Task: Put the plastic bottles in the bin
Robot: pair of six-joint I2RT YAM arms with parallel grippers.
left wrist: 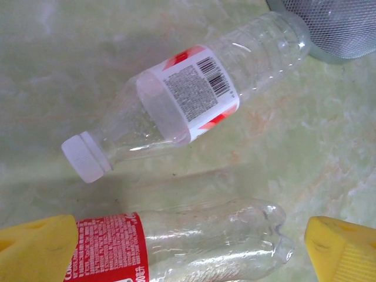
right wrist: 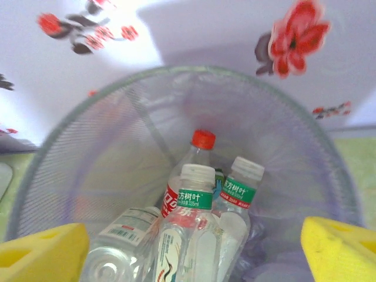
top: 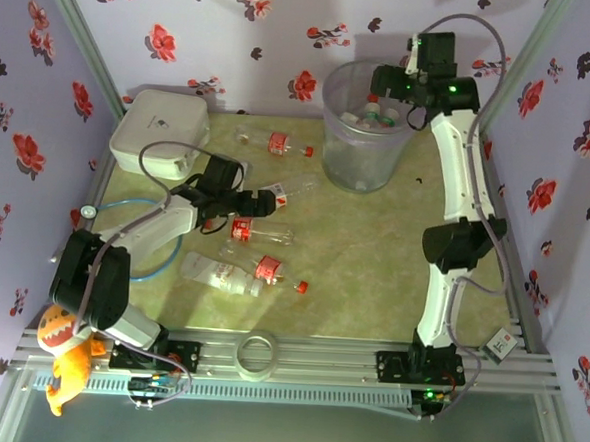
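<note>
While the right claw (right wrist: 194, 249) hangs released above the bin (top: 361, 155) near the far edge of the surface (top: 374, 246), its yellow pads (right wrist: 41, 252) wide apart with nothing between them, several bottles (right wrist: 197, 194) sit inside the bin. The left claw (left wrist: 191, 252) is released too, low over a red-label bottle (left wrist: 176, 244) lying between its pads, left of the surface's middle. A white-cap bottle (left wrist: 188, 103) lies just beyond it, and other bottles (top: 272, 271) lie loose towards the near edge

Everything is lit softly and evenly; a faint shadow is cast beside the clear white-capped plastic bottle (left wrist: 176, 111).
</note>
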